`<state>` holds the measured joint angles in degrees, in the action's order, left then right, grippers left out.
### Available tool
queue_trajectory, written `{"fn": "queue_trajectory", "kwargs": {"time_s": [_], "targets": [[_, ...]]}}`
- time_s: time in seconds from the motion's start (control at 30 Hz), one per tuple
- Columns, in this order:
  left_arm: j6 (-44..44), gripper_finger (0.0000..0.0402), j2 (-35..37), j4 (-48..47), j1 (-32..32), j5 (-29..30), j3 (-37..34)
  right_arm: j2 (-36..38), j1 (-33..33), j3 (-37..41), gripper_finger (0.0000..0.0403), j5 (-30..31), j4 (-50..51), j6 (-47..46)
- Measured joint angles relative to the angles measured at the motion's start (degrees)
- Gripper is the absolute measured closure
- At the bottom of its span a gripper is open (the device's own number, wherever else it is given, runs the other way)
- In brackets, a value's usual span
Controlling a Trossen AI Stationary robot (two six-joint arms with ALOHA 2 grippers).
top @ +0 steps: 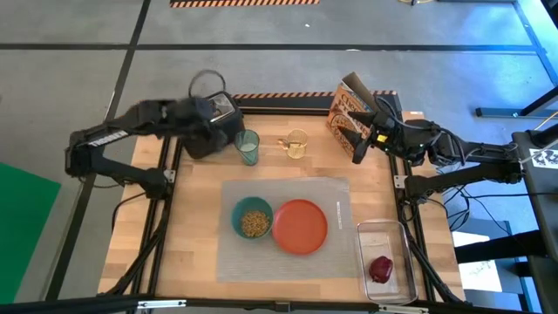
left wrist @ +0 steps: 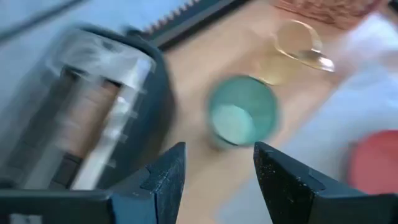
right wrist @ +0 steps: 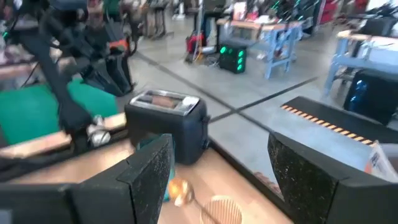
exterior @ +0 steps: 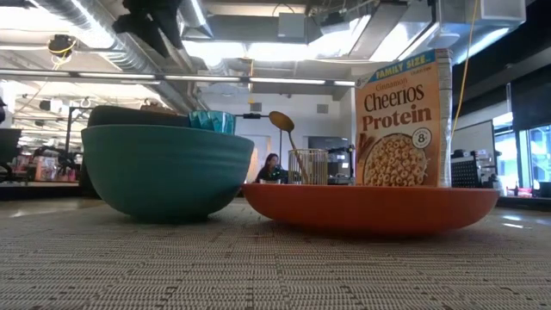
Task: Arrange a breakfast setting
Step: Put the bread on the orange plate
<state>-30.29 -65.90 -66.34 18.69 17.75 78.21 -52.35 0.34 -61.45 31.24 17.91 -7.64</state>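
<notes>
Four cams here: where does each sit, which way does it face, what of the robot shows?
High: overhead, straight down; both arms, placemat.
Low: tabletop level, across bowl and plate; no arm clearly visible.
Left wrist: past the open left gripper at toaster, cup.
Right wrist: past the open right gripper, also at the toaster.

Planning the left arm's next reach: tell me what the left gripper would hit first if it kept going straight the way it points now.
Probably the translucent teal cup. In the left wrist view it sits just beyond the open left gripper, roughly centred on the gap, with the black toaster off to one side. Depth is unclear in that blurred view, so the gripper might pass above its rim.
</notes>
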Motion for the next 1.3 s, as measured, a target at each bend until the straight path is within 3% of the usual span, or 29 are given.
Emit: {"fn": "queue_trajectory", "kwargs": {"time_s": [0.27, 0.5, 0.77, 1.03, 1.3], "targets": [[26.7, 0.0219, -2.55, 0.17, 22.7, -12.2, 0.51, -2.93, -2.36, -0.04, 0.0146, 2.99, -10.44, 0.65], [41.98, 0.0219, -8.77, -0.05, 34.99, -18.81, 0.51, -4.99, -7.57, -0.04, 0.0146, -0.09, -11.92, -3.92], [47.86, 0.0226, -14.47, 0.06, 38.22, -19.91, 0.51, -5.78, -9.9, -0.02, 0.0146, -1.9, -11.77, -5.73], [47.4, 0.0289, -16.85, -0.25, 37.78, -19.86, 0.51, -5.87, -11.03, -0.02, 0.0146, -0.84, -11.76, -5.44], [47.38, 0.0335, -17.91, -0.38, 37.69, -18.96, 0.73, -5.87, -14.56, -0.02, 0.0146, -5.28, -11.82, -6.11]]}}
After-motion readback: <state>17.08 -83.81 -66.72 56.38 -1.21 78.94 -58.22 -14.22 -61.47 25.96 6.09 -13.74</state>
